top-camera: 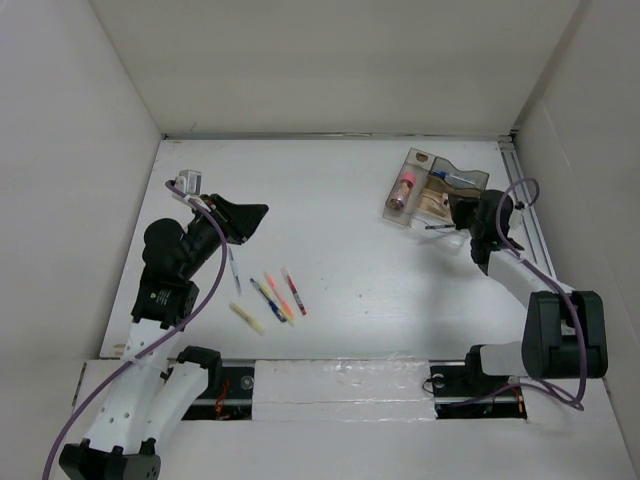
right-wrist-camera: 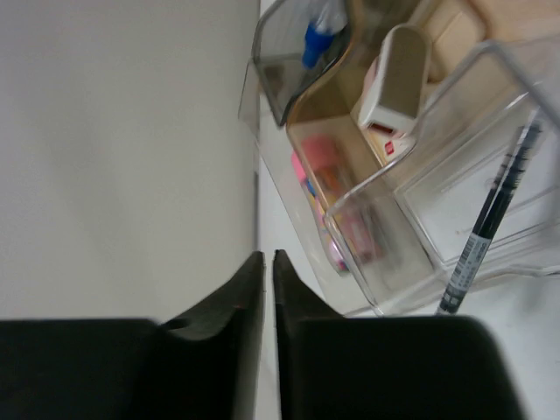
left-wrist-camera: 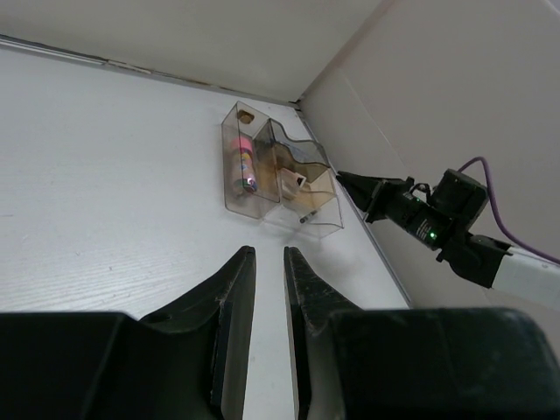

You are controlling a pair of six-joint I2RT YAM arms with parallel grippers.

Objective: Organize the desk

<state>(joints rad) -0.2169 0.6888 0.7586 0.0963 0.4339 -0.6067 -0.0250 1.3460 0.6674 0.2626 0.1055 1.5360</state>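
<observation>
You are partway through organizing the desk (top-camera: 400,290). At upper right, the clear organizer tray (top-camera: 432,187) is already holding several items; six pens (top-camera: 268,296) are lying loose at lower left. The left pincer (left-wrist-camera: 269,289) and right pincer (right-wrist-camera: 268,289) are both nearly together, holding nothing.

White desk (top-camera: 400,280) carries pens (top-camera: 270,295), clear tray (top-camera: 432,190).

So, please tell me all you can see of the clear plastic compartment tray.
The clear plastic compartment tray stands on the white desk at the far right, askew, near the right gripper. Its see-through walls divide several compartments. One holds a pink tube; others hold small items, one blue-capped. A black pen leans against its wall.
</observation>
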